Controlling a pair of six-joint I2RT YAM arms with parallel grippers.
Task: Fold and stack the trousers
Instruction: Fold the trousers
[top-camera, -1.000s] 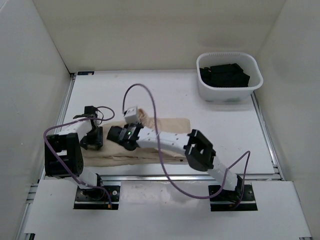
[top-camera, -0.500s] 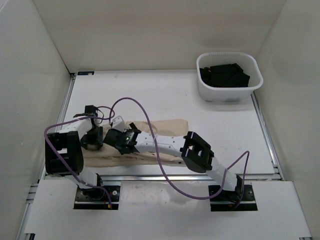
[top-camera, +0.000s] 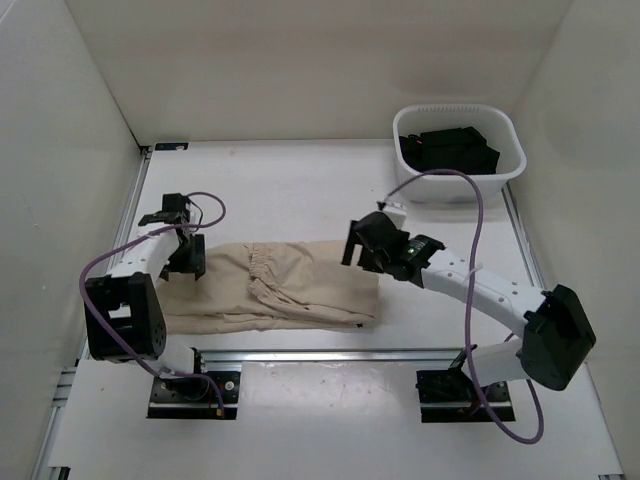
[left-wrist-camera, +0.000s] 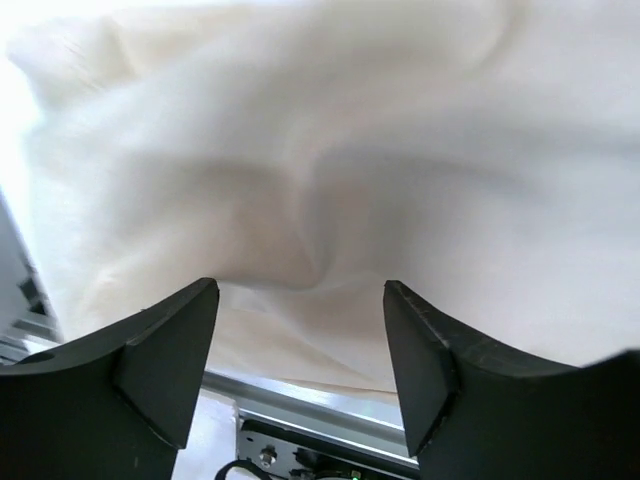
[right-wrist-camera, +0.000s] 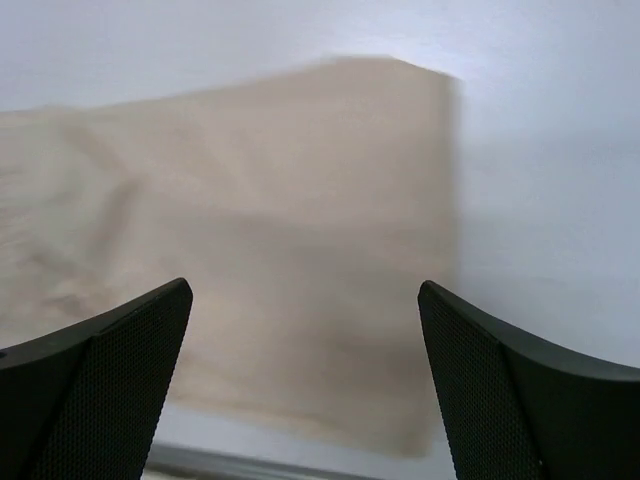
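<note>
The beige trousers (top-camera: 275, 283) lie folded flat near the table's front edge, the gathered waistband near the middle of the fold. My left gripper (top-camera: 186, 262) hovers over their left end, jaws open with only cloth (left-wrist-camera: 300, 180) seen below them. My right gripper (top-camera: 362, 250) hangs just above the folded right end, jaws wide open and empty; the trousers' square right edge (right-wrist-camera: 400, 250) shows beneath it.
A white tub (top-camera: 458, 155) holding black garments stands at the back right. White walls close in the table on three sides. A metal rail (top-camera: 330, 352) runs along the near edge just past the trousers.
My right gripper let go of the cloth, opened wide and swung right, off the trousers' middle to their right end. The trousers now lie flatter. My left gripper opened further and lifted back slightly.
</note>
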